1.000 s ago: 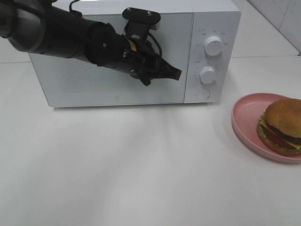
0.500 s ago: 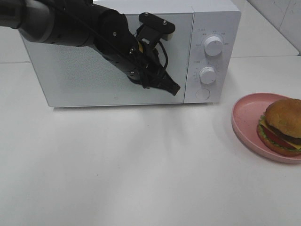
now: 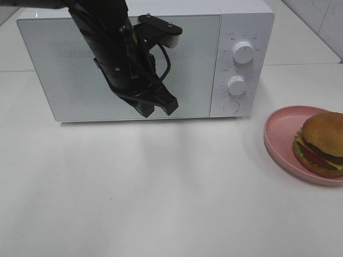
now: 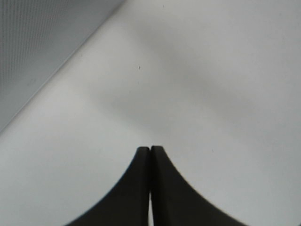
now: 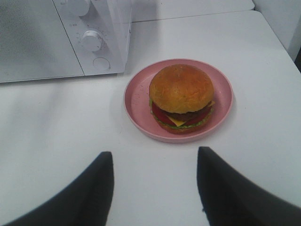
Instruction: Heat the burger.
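hovering in front of the closed microwave [image 3: 128, 59] door, your left claw [image 3: 156, 108] points down at the table [image 3: 161, 193] with its jaws pressed together and nothing between them. the door looks unopened, so you appear to be on the opening step. the round button [image 3: 231, 106] under the two dials sits off to the claw's right, near the microwave's lower corner; it may be the door release, and reaching it likely calls for a sideways shift and a push. your right claw [image 5: 155, 181] stands with jaws apart, empty, and the burger [image 5: 181, 98] rests just ahead of it on the pink plate [image 5: 138, 96], beside the microwave, untouched.
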You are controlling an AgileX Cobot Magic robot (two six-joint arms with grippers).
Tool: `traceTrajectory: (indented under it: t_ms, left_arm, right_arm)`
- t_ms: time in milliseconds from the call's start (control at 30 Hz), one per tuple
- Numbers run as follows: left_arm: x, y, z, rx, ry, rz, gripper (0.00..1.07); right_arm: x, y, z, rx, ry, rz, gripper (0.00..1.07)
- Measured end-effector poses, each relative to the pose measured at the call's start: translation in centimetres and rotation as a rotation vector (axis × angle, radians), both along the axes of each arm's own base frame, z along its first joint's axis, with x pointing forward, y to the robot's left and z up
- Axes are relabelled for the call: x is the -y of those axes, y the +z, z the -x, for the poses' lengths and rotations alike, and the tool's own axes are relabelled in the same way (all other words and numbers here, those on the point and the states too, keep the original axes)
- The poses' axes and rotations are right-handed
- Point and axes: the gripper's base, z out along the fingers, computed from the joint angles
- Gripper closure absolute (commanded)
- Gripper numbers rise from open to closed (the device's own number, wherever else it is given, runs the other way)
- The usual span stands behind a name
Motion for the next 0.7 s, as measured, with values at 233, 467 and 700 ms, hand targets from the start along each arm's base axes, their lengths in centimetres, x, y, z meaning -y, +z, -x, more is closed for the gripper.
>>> traceTrajectory:
  t_ms: [233,467,700]
  left_arm:
    - [-2.9,3.2,1.4,-0.067,0.06,-0.109,1.07]
    - [-8.2,4.9,-0.6,-0.1,0.245,-0.115,1.07]
    - [-14.4,7.2,-1.6,-0.077,0.442,-0.064,1.07]
  right_arm:
    - [0.0,0.0,0.0,0.0,0.0,0.0,0.55]
    - [0.0,0.0,0.0,0.0,0.0,0.0,0.55]
    - [0.0,0.0,0.0,0.0,0.0,0.0,0.55]
